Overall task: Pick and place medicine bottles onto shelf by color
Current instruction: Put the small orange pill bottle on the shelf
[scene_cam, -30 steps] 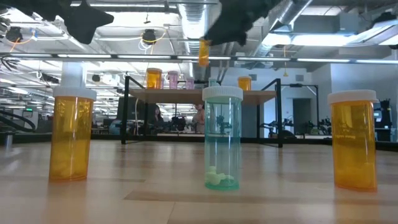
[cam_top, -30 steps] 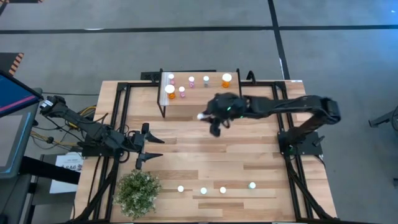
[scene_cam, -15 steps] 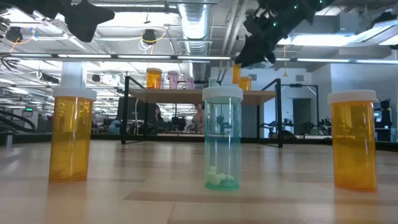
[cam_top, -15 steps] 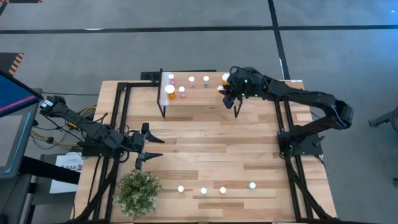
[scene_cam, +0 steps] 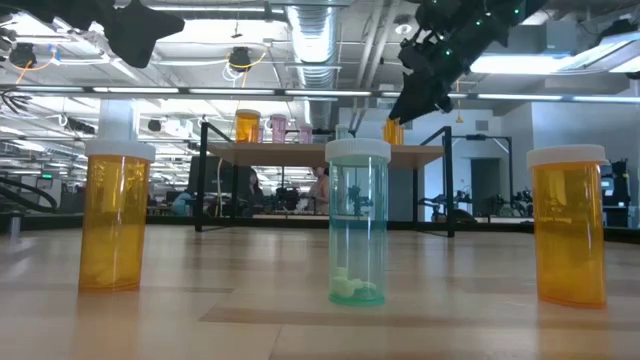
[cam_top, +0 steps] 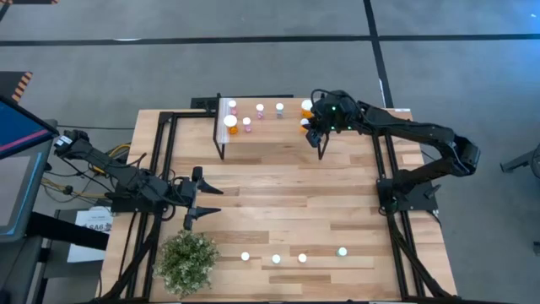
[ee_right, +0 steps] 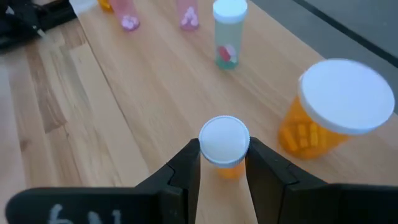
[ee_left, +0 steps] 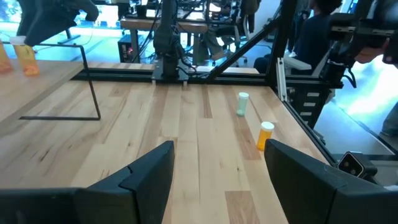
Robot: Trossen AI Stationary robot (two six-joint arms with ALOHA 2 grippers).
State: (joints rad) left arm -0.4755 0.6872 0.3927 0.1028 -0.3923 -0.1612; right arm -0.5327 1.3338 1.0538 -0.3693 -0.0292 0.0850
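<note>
right gripper (ee_right: 224, 163) jaws clamp small orange bottle (ee_right: 224, 144), body hidden | left gripper (ee_left: 217, 171) jaws wide

Potted plant (cam_top: 186, 261) on table (cam_top: 278, 194) (near front-left corner).

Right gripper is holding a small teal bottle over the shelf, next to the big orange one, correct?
Not teal. The right wrist view shows the right gripper shut on a small orange bottle over the shelf, beside the big orange bottle.
</note>
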